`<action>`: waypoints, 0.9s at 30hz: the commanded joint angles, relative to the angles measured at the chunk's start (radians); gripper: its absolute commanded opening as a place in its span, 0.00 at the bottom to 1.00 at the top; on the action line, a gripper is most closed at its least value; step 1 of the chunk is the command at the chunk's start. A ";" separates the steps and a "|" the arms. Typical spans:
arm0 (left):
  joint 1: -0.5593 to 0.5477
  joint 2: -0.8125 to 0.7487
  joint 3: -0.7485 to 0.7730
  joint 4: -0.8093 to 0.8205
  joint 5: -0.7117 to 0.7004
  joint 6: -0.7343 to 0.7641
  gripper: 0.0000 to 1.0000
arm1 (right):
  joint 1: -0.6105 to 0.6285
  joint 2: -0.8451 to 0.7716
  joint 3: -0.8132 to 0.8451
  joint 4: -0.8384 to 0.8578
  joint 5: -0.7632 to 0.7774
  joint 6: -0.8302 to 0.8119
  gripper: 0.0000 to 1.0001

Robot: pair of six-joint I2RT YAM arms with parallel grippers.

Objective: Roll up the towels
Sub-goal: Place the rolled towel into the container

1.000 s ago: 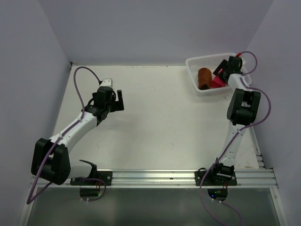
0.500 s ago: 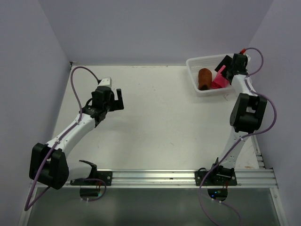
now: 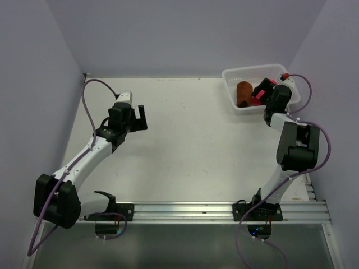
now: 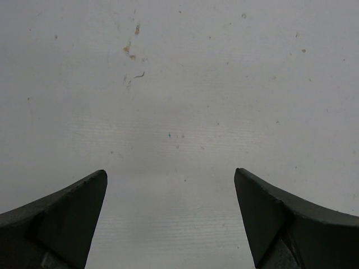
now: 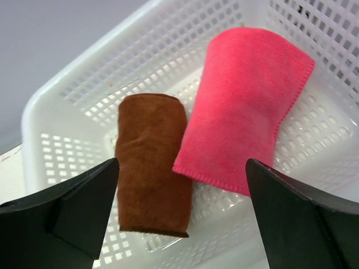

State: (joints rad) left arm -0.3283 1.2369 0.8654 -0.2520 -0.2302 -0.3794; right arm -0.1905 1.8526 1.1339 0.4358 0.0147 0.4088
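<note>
The rust-brown towel (image 5: 151, 162) lies rolled in the white mesh basket (image 5: 67, 101), and the pink towel (image 5: 241, 112) lies rolled beside it on its right. In the top view both towels, brown (image 3: 243, 92) and pink (image 3: 259, 94), sit in the basket (image 3: 231, 77) at the back right. My right gripper (image 5: 182, 210) is open and empty, held above the basket's near side, apart from both towels; it shows in the top view (image 3: 268, 92) too. My left gripper (image 4: 170, 190) is open and empty over bare table at the left (image 3: 136, 116).
The basket stands in the table's far right corner against the walls. The white table (image 3: 190, 145) carries a few small specks under the left gripper. A metal rail (image 3: 202, 210) with both arm bases runs along the near edge.
My right gripper has let go of the pink towel in the basket and drawn back toward the near side. The left arm has shifted only slightly.
</note>
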 commanded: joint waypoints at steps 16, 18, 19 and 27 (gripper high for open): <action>0.008 -0.152 0.017 0.020 -0.038 0.007 1.00 | 0.387 -0.575 -0.280 -0.120 0.090 -0.257 0.99; 0.008 -0.174 0.020 0.017 -0.031 0.007 1.00 | 0.439 -0.628 -0.258 -0.240 0.071 -0.210 0.99; 0.008 -0.183 0.020 0.025 -0.026 0.004 1.00 | 0.447 -0.638 -0.216 -0.384 0.059 -0.136 0.99; 0.006 -0.283 -0.025 0.074 -0.035 0.019 1.00 | 0.480 -0.644 -0.080 -0.715 -0.136 -0.044 0.99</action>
State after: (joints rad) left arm -0.3275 0.9813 0.8501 -0.2344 -0.2478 -0.3748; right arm 0.2821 1.2114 0.9924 -0.0948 -0.0456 0.3149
